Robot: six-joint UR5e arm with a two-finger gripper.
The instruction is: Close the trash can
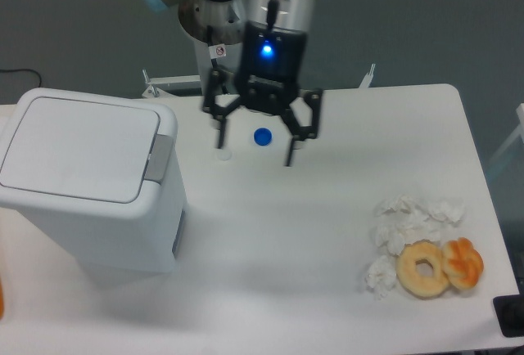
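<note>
- The end effector (255,148) hangs over the tabletop (327,232) with its fingers spread apart, released and grasping nothing.
- The trash can (86,183) stands well off to the end effector's left in the camera view, lid lying flat and shut, grey latch strip facing the end effector.
- A small blue cap (262,136) lies on the table, far below the spread fingers.
- Crumpled tissues (405,224) and two doughnuts (440,267) lie far to its lower right.
</note>
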